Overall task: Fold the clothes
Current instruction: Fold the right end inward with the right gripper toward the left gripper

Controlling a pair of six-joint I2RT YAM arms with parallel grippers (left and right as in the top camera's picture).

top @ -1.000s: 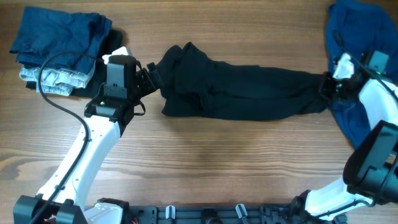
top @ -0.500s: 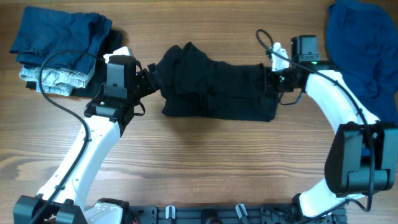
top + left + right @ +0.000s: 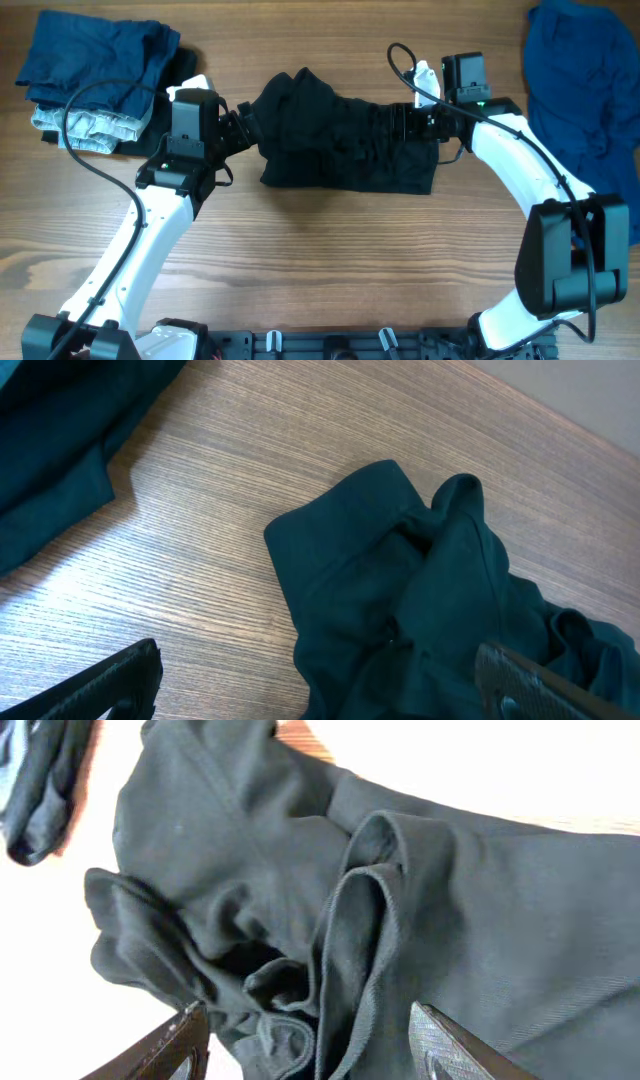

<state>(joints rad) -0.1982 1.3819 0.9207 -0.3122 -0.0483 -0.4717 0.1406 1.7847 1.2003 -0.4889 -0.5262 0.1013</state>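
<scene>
Soft black shirt (image 3: 340, 140) bunched on wood-grain table (image 3: 330, 270).
Overhead: creased heap lies between left gripper (image 3: 243, 122) and right gripper (image 3: 400, 125). Left wrist: fingers spread wide, rumpled folds just ahead. Right wrist: jaws parted, a stitched hem ridge lying loose between them.

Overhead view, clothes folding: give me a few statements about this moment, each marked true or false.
1. The black garment lies bunched between the left gripper and the right gripper. True.
2. The left gripper is clamped shut on it. False: its jaws stand wide apart.
3. A loose blue garment lies beyond the right gripper, apart from the black one. True.
4. The folded pile rests on the black garment. False: it lies apart, beyond the left gripper.
</scene>
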